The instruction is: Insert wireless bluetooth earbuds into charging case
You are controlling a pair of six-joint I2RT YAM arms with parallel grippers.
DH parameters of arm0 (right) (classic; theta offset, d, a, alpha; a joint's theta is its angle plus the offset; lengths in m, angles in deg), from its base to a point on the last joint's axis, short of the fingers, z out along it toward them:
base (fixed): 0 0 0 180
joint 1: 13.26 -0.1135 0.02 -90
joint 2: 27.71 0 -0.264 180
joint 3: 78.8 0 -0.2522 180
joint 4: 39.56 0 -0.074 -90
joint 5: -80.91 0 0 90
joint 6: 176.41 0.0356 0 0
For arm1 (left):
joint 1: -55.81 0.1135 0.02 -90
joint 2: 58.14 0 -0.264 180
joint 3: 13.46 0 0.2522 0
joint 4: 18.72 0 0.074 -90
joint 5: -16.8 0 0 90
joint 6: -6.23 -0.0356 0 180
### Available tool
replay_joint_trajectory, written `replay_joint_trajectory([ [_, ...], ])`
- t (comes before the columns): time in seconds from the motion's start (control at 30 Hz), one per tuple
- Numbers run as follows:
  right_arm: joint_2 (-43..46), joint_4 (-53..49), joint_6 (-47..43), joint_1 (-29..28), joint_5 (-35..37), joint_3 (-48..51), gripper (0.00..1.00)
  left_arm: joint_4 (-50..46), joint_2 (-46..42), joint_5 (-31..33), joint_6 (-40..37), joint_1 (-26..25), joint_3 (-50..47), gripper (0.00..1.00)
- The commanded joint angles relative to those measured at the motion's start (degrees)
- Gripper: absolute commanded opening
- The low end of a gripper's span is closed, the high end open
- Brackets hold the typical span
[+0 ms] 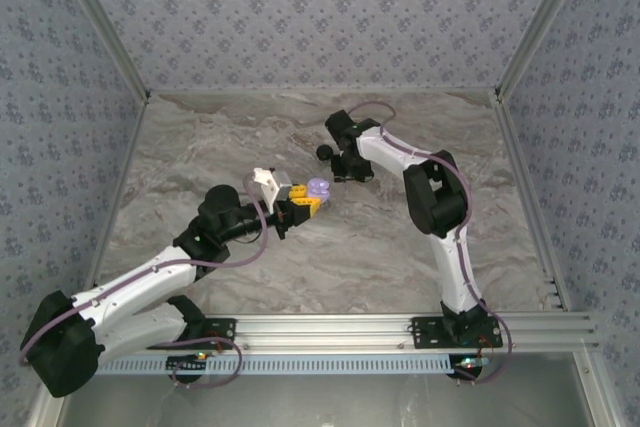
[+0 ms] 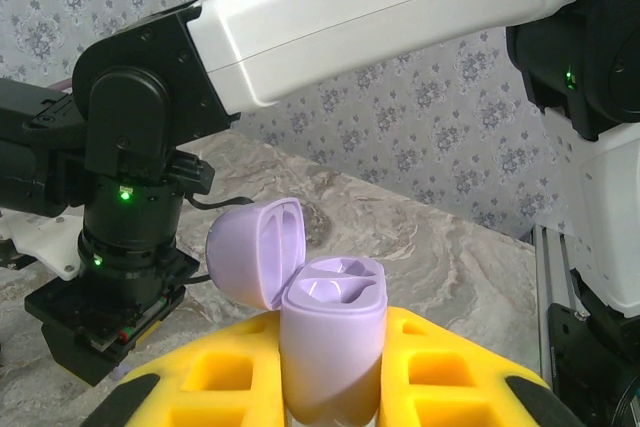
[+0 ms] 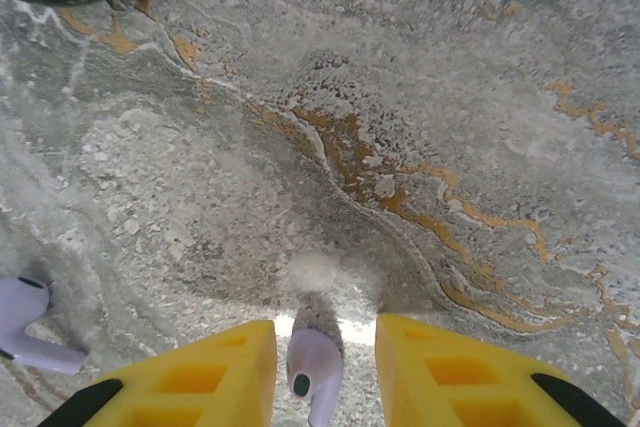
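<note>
Over on the left, the left gripper is clamped tight on the charging case, a pale lavender one, which stands upright between its yellow fingers. The lid is swung back on its hinge. Both sockets in the top look bare. From above, the case sits near the middle of the marbled table, just left of the other arm's tip.

A little further right and back lies a black round object, close beside the right gripper. That gripper points down at the table with its jaws parted only narrowly. Through its wrist camera, one earbud, pale lavender-white, lies on the stone off to the left of the fingers. The second earbud sits in the gap of the right gripper, and a sliver of space shows on either side of it. It is not held but resting on the table.
</note>
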Motion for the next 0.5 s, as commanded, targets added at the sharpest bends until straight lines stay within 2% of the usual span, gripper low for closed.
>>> replay_joint_trajectory([
  [0.0, -1.54, -2.51, 1.47, -0.32, 0.68, -1.70, 0.32, 1.00, -1.47, 0.14, 0.33, -0.35, -0.16, 0.10],
  [0.47, -2.96, -3.43, 1.29, -0.59, 0.12, -1.87, 0.28, 1.09, -1.41, 0.56, 0.34, -0.32, -0.33, 0.10],
])
